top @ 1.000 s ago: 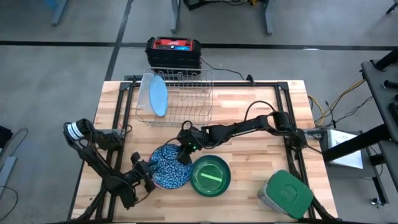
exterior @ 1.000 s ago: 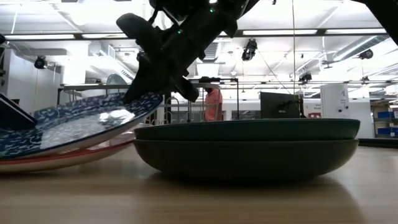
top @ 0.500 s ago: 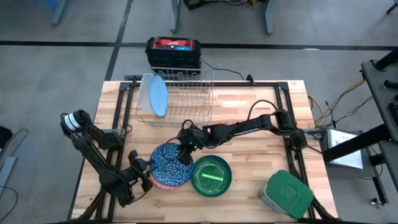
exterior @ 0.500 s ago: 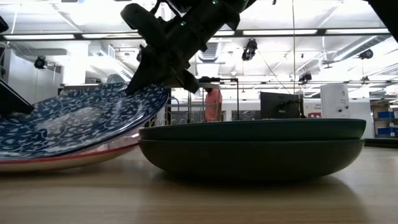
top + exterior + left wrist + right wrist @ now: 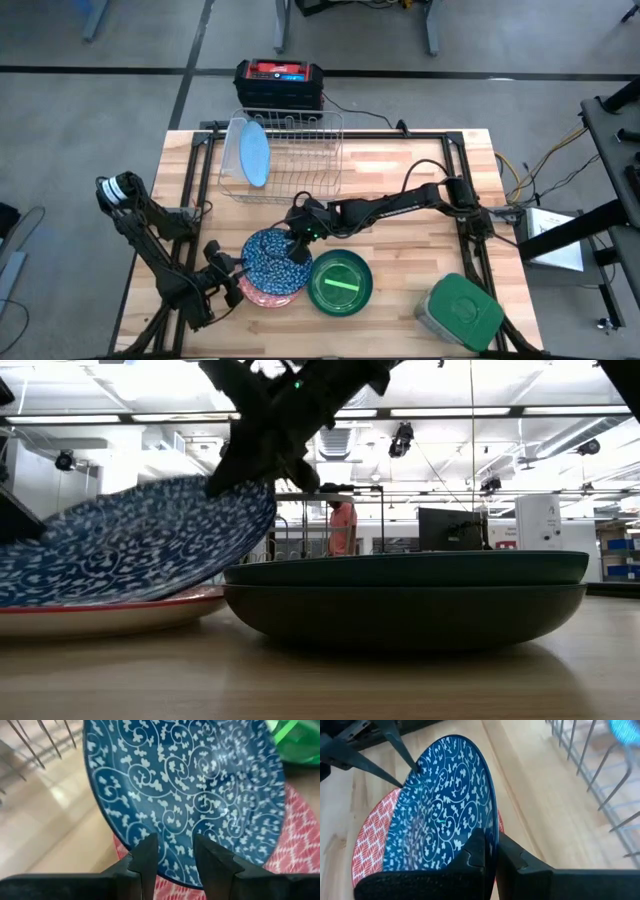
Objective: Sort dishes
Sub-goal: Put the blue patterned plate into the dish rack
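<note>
Fluorescent-lit workshop space stretches behind a pale butcher-block wooden table (image 5: 400, 170), where the right gripper (image 5: 298, 243) has its two dark fingers pinched shut on the far rim of a round blue plate with a white scroll pattern (image 5: 272, 259), tilting that plate up on edge; the right wrist view shows the rim of the blue plate (image 5: 447, 805) clamped between the closed fingers. At the plate's opposite, near edge the left gripper (image 5: 226, 275) stands with its jaws partly parted, and in the left wrist view its two fingertips (image 5: 150, 851) lie over the patterned upper face of the blue plate (image 5: 190, 790); whether they truly clamp it cannot be told. Beneath the raised plate lies a round red plate with a white lattice pattern (image 5: 262, 295), flat on the wood, seen also in the low view (image 5: 110, 612) with the blue plate (image 5: 130, 540) leaning over it. Just beside this pair sits a dark green bowl with a lime green inside (image 5: 339, 282), which fills the middle of the low view (image 5: 400, 595). Farther back stands a wire metal dish rack (image 5: 300, 150) holding a light blue plate (image 5: 253, 153) upright at its left end. Near the table's front right corner rests a square grey container with a green lid (image 5: 462, 310). Beyond the rack, on the floor, sits a black and red box (image 5: 279, 83).
</note>
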Available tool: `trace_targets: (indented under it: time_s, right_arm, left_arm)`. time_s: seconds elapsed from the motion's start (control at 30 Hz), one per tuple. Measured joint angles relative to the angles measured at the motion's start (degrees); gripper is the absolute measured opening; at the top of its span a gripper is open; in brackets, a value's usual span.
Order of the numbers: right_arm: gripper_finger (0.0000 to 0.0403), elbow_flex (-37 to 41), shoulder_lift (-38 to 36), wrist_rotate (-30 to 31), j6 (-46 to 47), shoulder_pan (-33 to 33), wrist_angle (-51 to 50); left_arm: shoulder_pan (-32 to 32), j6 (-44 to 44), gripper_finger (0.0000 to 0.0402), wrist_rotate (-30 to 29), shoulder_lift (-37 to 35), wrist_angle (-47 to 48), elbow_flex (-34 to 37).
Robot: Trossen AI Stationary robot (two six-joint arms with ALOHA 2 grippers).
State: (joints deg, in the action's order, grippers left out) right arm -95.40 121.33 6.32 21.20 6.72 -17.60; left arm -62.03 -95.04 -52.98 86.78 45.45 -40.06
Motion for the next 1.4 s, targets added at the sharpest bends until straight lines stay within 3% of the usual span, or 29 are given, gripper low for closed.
trace_targets:
  time_s: [0.37, 0.6, 1.1, 1.4]
  right_arm:
    - [0.0001, 0.01, -3.52, 3.78, -10.85, 1.21, 0.21]
    - [0.0001, 0.01, -4.11, 7.39, -18.21, 2.11, 1.74]
    - [0.0001, -0.01, -4.28, 14.42, -36.98, 4.63, 10.45]
    - [0.0001, 0.10, -4.19, 13.18, -41.21, 5.47, 14.82]
  left_arm:
    - [-0.03, -0.52, 0.0116, -9.03, -3.50, 14.32, -5.50]
    - [-0.01, -10.14, 0.0118, -11.96, -6.16, 24.86, -7.40]
    - [0.84, -10.54, 0.0207, -10.81, -7.59, 26.62, -7.03]
    - [0.91, -10.28, 0.0192, -12.39, -4.99, 26.52, -6.29]
